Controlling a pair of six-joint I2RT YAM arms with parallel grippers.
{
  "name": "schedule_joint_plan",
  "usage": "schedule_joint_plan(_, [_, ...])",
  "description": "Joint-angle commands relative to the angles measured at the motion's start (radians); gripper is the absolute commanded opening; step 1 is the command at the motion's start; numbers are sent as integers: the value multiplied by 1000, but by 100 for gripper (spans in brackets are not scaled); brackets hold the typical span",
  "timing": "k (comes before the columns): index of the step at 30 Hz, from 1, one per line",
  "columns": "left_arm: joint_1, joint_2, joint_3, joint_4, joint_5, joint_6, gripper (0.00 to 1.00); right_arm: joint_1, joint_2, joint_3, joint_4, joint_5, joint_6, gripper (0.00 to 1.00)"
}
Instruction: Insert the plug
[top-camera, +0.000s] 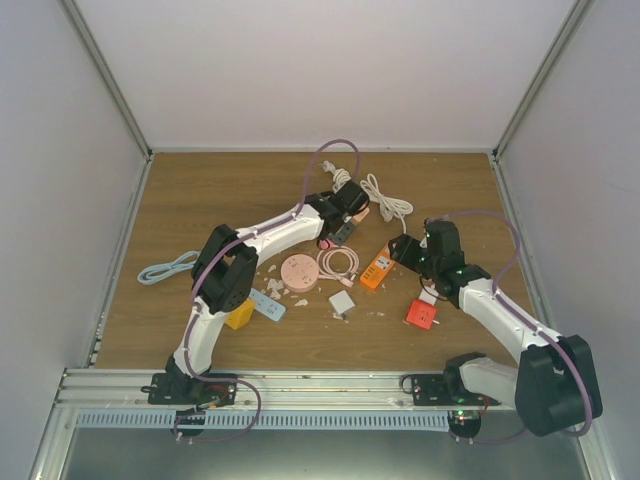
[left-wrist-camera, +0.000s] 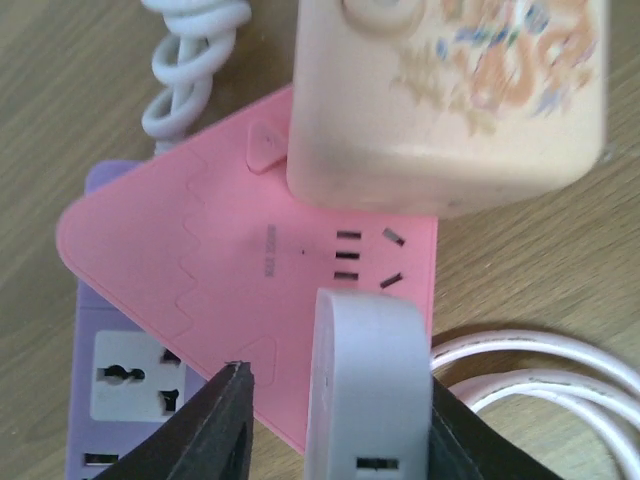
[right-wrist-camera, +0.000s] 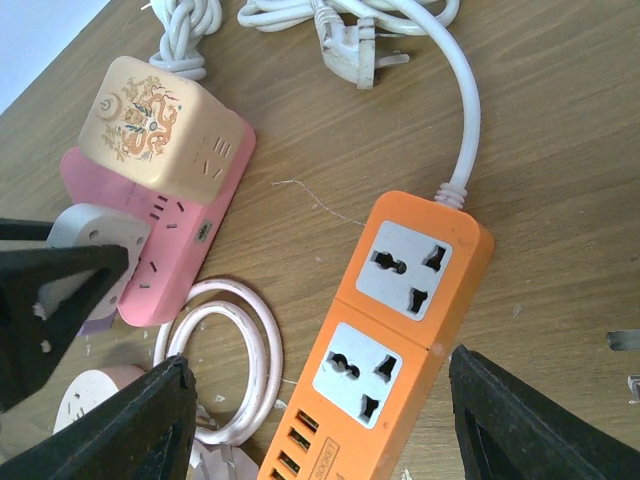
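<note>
A pale grey plug (left-wrist-camera: 365, 385) stands on the near corner of a pink triangular power strip (left-wrist-camera: 220, 280). My left gripper (left-wrist-camera: 337, 375) straddles it and is open: the right finger lies against the plug and the left finger (left-wrist-camera: 225, 420) stands clear of it. A cream cube adapter (left-wrist-camera: 450, 100) sits on the strip's far end. The right wrist view shows the same plug (right-wrist-camera: 95, 228) on the pink strip (right-wrist-camera: 170, 250). My right gripper (right-wrist-camera: 320, 360) hangs partly open over an orange power strip (right-wrist-camera: 390, 340), holding nothing.
A purple strip (left-wrist-camera: 120, 400) lies under the pink one, with a coiled pink cable (left-wrist-camera: 540, 380) beside it. From above I see a round pink socket (top-camera: 298, 272), a white adapter (top-camera: 342, 302), a red cube (top-camera: 420, 314), a blue strip (top-camera: 268, 306) and a white cord (top-camera: 385, 198).
</note>
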Motion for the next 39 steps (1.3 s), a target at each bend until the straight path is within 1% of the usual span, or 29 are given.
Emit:
schedule_joint_plan(1, [4, -52, 66, -21, 43, -29, 42, -10, -10, 5, -8, 2, 12, 70])
schedule_joint_plan(4, [4, -56, 64, -21, 46, -15, 43, -10, -10, 3, -8, 1, 13, 70])
schedule_joint_plan(7, [4, -40, 62, -38, 34, -7, 41, -10, -12, 1, -6, -1, 14, 70])
schedule_joint_plan(13, [4, -33, 24, -29, 31, 7, 40, -11, -11, -2, -5, -2, 10, 70])
schedule_joint_plan(14, [4, -32, 18, -27, 26, 9, 37, -11, -9, -3, -4, -2, 10, 70])
schedule_joint_plan(16, [4, -31, 11, -27, 21, 14, 24, -11, -7, -2, -5, -6, 9, 70])
schedule_joint_plan(17, [4, -32, 7, -23, 22, 16, 22, -11, -6, -2, -3, -7, 10, 70])
schedule_joint_plan(20, [4, -40, -10, -11, 22, 18, 22, -11, -6, -4, -2, -8, 10, 70])
schedule_joint_plan(21, [4, -42, -15, -8, 22, 18, 20, -10, -6, -4, -1, -8, 9, 70])
schedule_joint_plan(28, [-2, -65, -100, 42, 7, 18, 3, -11, -3, -5, 3, -9, 10, 70])
schedule_joint_plan(32, [-4, -62, -140, 55, -31, 29, 0, -11, -1, -6, 5, -13, 12, 70])
schedule_joint_plan(39, [-1, -60, -167, 67, -44, 33, 0, -11, -1, -5, 5, -12, 13, 70])
